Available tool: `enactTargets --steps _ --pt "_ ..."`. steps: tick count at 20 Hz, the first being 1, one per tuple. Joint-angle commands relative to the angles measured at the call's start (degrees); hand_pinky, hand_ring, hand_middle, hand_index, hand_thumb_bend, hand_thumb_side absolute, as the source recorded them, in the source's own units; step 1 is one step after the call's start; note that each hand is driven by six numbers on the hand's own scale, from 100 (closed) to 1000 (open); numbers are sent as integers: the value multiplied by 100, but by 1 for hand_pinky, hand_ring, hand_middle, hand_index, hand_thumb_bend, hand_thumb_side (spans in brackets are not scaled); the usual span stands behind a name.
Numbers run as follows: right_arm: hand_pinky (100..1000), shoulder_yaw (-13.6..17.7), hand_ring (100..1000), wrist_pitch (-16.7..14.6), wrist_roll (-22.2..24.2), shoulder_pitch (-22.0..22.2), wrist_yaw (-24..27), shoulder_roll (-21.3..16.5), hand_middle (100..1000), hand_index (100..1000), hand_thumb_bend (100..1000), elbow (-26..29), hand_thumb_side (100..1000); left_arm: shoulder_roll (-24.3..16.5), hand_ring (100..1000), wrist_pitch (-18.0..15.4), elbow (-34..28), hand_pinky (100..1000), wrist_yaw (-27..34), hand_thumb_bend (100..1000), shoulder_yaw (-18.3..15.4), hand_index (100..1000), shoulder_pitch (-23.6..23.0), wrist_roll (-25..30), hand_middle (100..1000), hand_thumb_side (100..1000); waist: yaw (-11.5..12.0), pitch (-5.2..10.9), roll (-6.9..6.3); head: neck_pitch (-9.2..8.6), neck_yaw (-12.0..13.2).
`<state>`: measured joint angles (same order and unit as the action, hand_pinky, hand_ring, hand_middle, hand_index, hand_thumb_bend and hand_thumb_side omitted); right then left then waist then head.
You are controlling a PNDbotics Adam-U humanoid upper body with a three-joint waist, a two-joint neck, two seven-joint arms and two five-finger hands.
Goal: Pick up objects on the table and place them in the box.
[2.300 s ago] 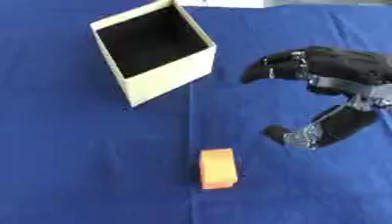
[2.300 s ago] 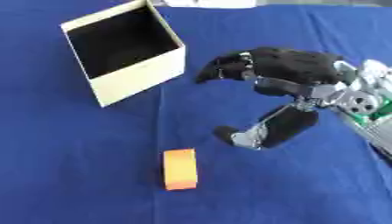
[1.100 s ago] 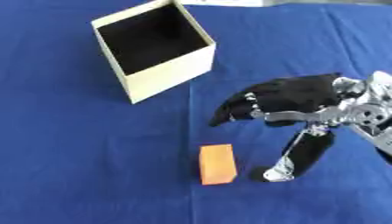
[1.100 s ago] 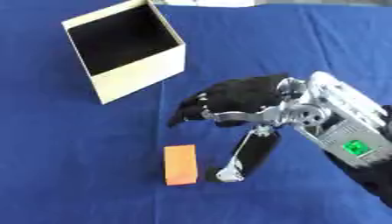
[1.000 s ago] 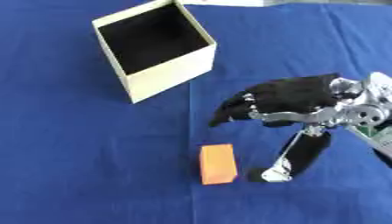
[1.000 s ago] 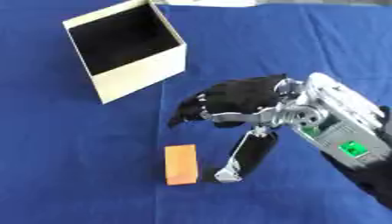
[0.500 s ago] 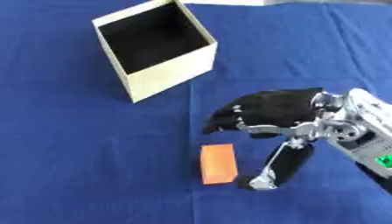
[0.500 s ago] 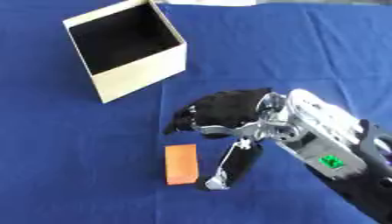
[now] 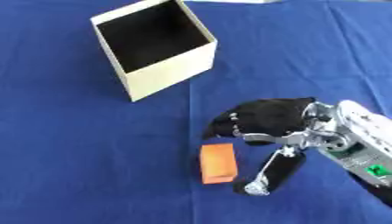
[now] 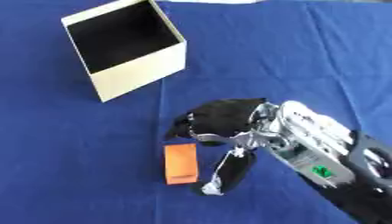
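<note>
An orange block (image 9: 217, 162) lies flat on the blue cloth, in front of the box. My right hand (image 9: 268, 122) comes in from the lower right and hovers just right of and above the block. Its fingers are spread and curved over the block's far end, and the thumb (image 9: 272, 175) points down beside the block's right side. The hand is open and holds nothing. The cream cardboard box (image 9: 170, 70) stands open-topped at the upper left, dark inside. My left hand is in no view.
Blue cloth (image 9: 76, 166) covers the whole table. A white strip shows at the far edge (image 9: 229, 1).
My right hand has come down and to the left from beside the box, closing in on the orange block. The block and the box have not moved.
</note>
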<state>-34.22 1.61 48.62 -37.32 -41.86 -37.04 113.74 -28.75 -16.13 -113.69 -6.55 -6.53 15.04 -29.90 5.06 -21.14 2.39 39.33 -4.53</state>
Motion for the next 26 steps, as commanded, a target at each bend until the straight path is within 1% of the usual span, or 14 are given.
enactTargets --steps 1,7,10,11,15,18,24,25,26 --pt "900 86 919 143 -44 -13 -176 -19 864 979 390 85 470 -74 552 2 -90 574 24 582 -14 663 28 13 614 849 14 88 -34 5 -23" --pt "887 105 908 348 -158 28 -288 63 816 973 374 54 494 -56 552 13 -90 573 22 580 -14 662 31 20 614 849 28 53 -45 -34 -42" --pt "887 91 908 381 -192 24 -282 82 816 973 374 29 494 -54 552 14 -90 573 21 580 -14 662 33 19 614 849 30 49 -45 -37 -45" --pt "881 83 903 386 -194 21 -271 105 751 940 358 23 521 -52 552 13 -90 573 21 580 -13 657 35 21 614 849 36 43 -47 -38 -50" --pt "876 40 897 440 -184 -20 -215 220 712 901 348 -33 535 -41 553 10 -90 573 20 579 -12 656 44 32 615 849 57 22 -44 -40 -58" --pt "870 27 890 472 -208 -24 -203 264 662 851 327 -76 548 -37 553 11 -90 574 19 577 -12 656 46 40 615 848 62 16 -43 -40 -53" --pt "870 17 890 488 -239 -28 -176 279 662 851 327 -104 548 -37 553 11 -90 574 21 577 -15 656 46 42 615 848 63 15 -42 -38 -49" --pt "848 17 829 488 -242 -27 -174 281 511 709 228 -106 558 -37 554 11 -90 574 21 576 -15 656 46 43 616 848 63 15 -42 -39 -49" --pt "845 30 822 521 -274 -16 -142 312 507 705 198 -106 543 -36 554 14 -90 574 19 576 -16 655 45 48 615 848 59 21 -41 -51 -48"
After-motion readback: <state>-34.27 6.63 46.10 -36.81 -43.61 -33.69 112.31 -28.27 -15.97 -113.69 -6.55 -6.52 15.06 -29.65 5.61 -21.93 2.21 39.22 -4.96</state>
